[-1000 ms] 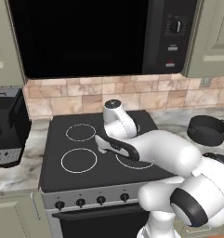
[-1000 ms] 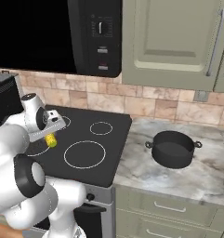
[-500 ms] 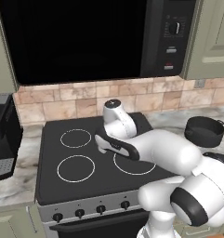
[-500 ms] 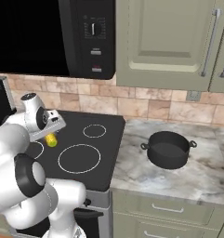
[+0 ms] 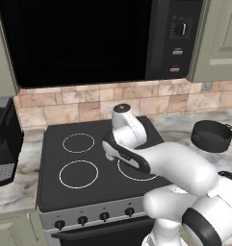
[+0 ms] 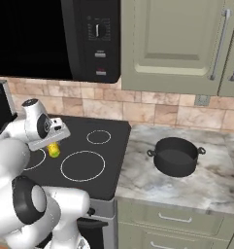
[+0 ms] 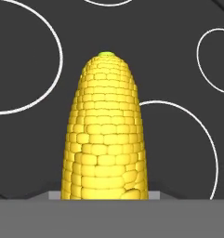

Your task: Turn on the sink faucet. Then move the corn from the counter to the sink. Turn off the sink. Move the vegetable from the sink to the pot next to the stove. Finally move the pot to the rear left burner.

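I have the corn (image 7: 105,135) clamped in the fingers (image 6: 53,147), hanging tip-down above the stove (image 6: 91,160). From the right base view its yellow end pokes out under the hand, over the black glass between the left and right burners. Through the hand view the cob runs straight away from me toward the cooktop, with burner rings on either side of it.

The pot (image 6: 176,155) sits on the marble bench (image 6: 206,185) right of the stove, well apart from the hand, near the middle of that slab with bare stone around it. In the left base view the pot (image 5: 212,136) is beyond my own forearm, which lies across the right burners.

A microwave (image 5: 88,41) hangs over the stove, well above the hand. A black appliance (image 5: 3,141) stands on the bench at the stove's left edge. Cabinets (image 6: 172,44) hang above the pot. The stove top itself is bare.
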Tool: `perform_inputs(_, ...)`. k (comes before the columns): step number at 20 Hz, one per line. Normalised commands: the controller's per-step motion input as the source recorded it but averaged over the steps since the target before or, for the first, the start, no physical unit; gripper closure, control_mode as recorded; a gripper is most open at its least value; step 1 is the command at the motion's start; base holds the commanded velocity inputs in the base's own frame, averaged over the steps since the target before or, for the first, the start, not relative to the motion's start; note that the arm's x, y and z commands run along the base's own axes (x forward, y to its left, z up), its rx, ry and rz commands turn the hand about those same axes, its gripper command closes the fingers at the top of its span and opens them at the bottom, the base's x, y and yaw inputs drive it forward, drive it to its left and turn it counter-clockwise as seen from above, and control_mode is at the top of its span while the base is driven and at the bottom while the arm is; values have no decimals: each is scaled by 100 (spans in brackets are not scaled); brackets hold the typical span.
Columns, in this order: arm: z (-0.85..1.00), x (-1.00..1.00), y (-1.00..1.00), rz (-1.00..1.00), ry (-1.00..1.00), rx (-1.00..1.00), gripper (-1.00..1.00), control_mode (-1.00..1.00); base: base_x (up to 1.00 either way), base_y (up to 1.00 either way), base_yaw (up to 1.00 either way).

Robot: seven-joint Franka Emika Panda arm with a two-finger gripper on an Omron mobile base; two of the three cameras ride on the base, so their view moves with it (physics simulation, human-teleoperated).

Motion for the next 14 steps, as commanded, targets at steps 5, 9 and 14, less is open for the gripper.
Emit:
perform_inputs(5, 0, -6, -71, -16, 0, 9, 100, -100, 0, 0, 0)
perform_inputs(9, 0, 0, -89, -7, -1, 9, 100, -100, 0, 0, 0)
perform_inputs(14, 0, 0, -92, -4, -1, 10, 100, -100, 0, 0, 0)
